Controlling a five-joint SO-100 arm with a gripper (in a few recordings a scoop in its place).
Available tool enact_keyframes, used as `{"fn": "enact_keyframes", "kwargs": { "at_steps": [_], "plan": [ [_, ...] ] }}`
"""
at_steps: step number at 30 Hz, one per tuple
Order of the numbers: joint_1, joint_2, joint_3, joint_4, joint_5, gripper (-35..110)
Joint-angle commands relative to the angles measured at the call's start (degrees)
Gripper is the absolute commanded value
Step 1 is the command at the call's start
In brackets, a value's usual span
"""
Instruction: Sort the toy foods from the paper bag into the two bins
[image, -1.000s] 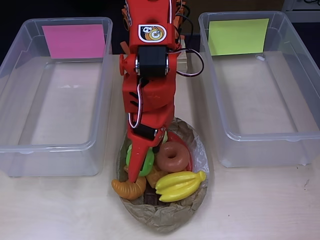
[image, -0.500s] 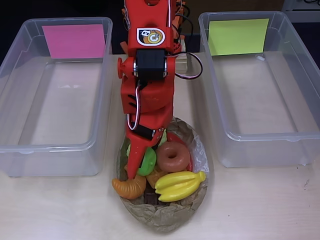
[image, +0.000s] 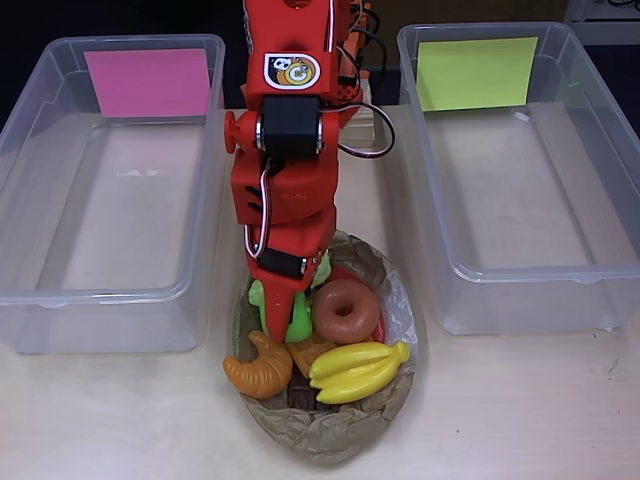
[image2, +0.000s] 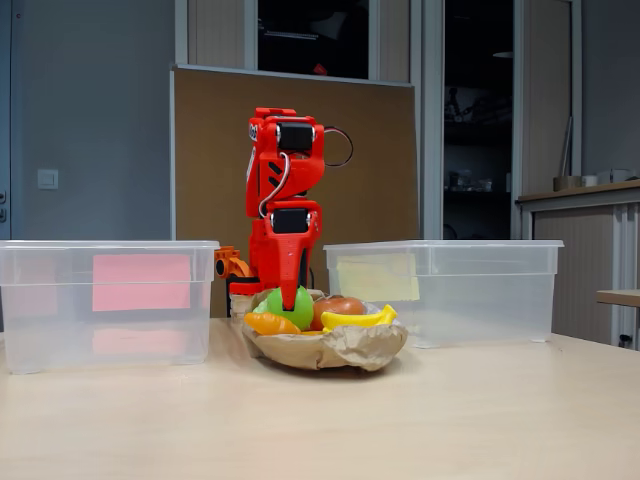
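Pale wood table (image2: 450, 420), grey wall (image2: 90, 120), corkboard (image2: 375, 160) — hand (image: 279, 322) pinching green apple (image: 298, 322)

We see the paper bag (image: 325, 430) toward the back of the table (image: 520, 410), between the two bins. One bin (image: 110, 290) sits on the left side, the other bin (image: 530, 270) on the right. In the bag, the donut (image: 345, 310) lies behind the bananas (image: 355, 372), and the croissant (image: 258, 372) lies left of them.

Grey wall (image2: 85, 120); brown pinboard (image2: 370, 160); pale wooden table (image2: 320, 420).
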Motion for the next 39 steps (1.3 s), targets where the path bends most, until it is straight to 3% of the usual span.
{"fn": "enact_keyframes", "kwargs": {
  "at_steps": [1,11,15,23,30,39],
  "plan": [
    [0.44,1.58,-3.43,0.88,-2.37,19],
    [-1.93,-2.37,-26.37,10.81,-12.22,18],
    [-0.97,3.6,-27.95,13.89,-17.4,19],
    [14.06,36.83,1.58,8.79,-27.95,19],
    [35.95,54.49,27.86,3.34,-20.57,20],
    [42.36,63.63,46.14,-7.65,-21.88,17]
  ]
}}
